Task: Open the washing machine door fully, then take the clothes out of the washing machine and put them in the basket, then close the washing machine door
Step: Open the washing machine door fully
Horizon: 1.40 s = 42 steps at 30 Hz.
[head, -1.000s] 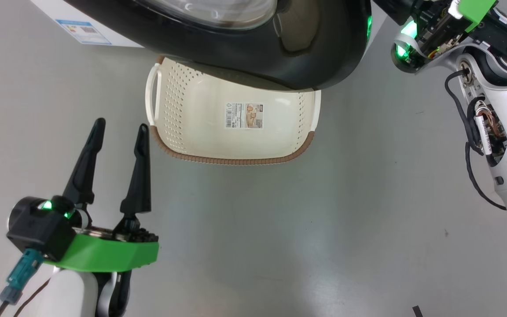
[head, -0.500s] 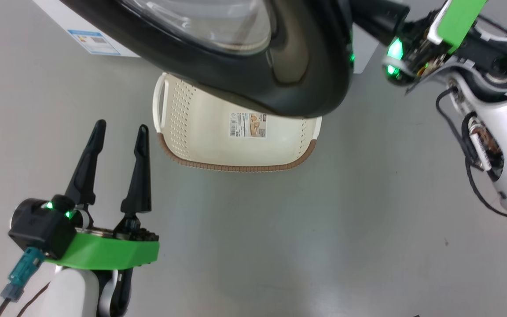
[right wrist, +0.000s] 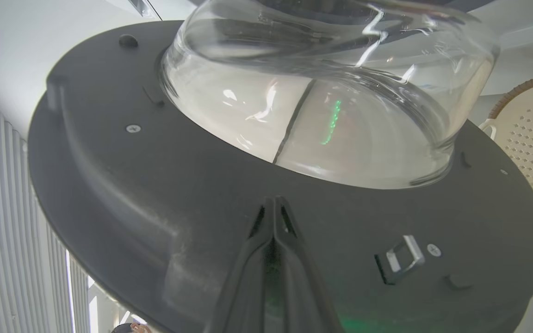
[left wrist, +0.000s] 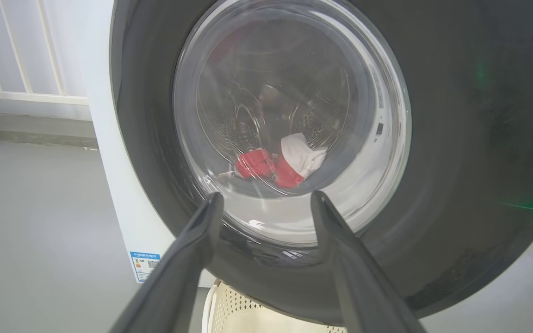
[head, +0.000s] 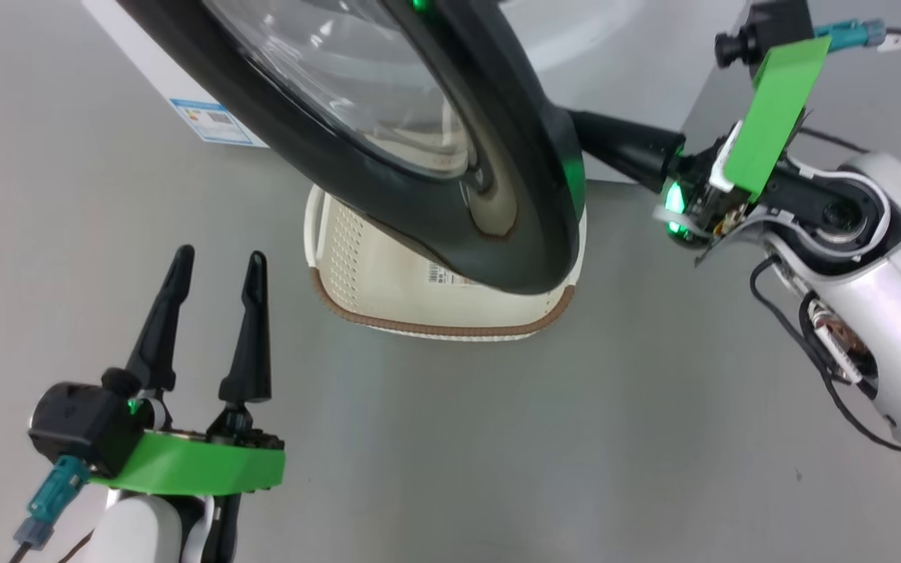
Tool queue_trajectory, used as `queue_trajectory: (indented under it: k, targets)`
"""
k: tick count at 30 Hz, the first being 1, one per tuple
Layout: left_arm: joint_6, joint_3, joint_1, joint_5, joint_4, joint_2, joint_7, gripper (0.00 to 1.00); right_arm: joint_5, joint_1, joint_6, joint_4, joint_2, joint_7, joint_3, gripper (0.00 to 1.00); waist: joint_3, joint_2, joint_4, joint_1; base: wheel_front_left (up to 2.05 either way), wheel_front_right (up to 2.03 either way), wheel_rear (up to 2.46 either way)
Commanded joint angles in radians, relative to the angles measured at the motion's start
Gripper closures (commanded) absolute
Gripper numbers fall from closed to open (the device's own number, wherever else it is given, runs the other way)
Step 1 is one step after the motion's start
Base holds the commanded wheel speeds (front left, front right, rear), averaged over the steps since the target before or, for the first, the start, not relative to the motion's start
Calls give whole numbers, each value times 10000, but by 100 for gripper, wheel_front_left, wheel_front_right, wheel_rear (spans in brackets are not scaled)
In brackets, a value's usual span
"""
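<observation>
Our right claw (right wrist: 274,203) has its two dark fingers pressed shut on nothing, tips at the matte grey inner face of the washing machine door (right wrist: 155,194), just below the bulging clear glass bowl (right wrist: 322,106). We cannot tell whether they touch it. Our left claw (head: 220,254) hangs spread wide and empty above the floor (head: 576,430).

We judge the first step under way: the door stands swung partway out, not fully open. Straight ahead of the left claw, through the glass, the clothes (left wrist: 275,164) lie in the perforated steel drum (left wrist: 232,134) of the washing machine (left wrist: 109,162), a soft crumpled red and white heap. Beyond that claw's tips, to its right, the basket (head: 435,327) sits under the door's glossy black rim. It is cream perforated plastic with a brown woven-look edge, and what we see of it is empty. Unloading and closing are left.
</observation>
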Motion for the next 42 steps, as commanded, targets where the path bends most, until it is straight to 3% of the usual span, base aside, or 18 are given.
queue_trajectory:
  k: [1, 25, 42]
  targets:
    - [28, 308, 120, -71, -141, 144, -78, 0, 240, 432, 67, -334, 35, -118, 292, 100, -316, 0, 287, 0, 0, 0, 0]
    - [208, -148, 720, -229, 121, 123, 141, 0, 1709, 1033, 67, -688, -663, -966, 2488, 100, -1759, 0, 2044, 0, 0, 0, 0]
    - [353, -430, 1188, -304, 198, 153, 352, 0, 2308, 1329, 67, -943, -566, -1307, 3541, 100, -2717, 0, 3313, 0, 0, 0, 0]
